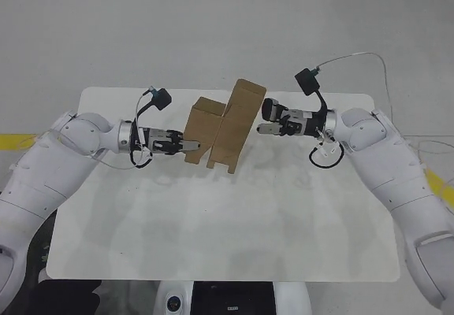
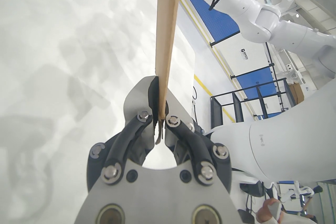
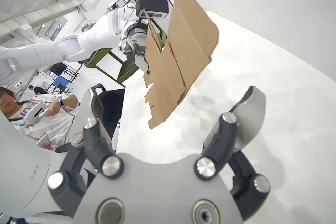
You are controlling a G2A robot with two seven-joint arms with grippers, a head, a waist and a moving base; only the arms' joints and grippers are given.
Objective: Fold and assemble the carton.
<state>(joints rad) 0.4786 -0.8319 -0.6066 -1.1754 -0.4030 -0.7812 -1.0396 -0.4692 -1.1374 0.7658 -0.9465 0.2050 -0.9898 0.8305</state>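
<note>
— From the top, how far along?
— Barely begun, I'd say: the carton is a flat blank, held in the air over the table's far edge, nothing folded.
— Left wrist?
— The left end effector is clamped on the carton's edge, arm stretched inward.
— Right wrist?
— The right end effector gapes wide, empty, facing the carton's other side.

Dark print with a small logo stands on the white barrier panel, too small to read.
</note>
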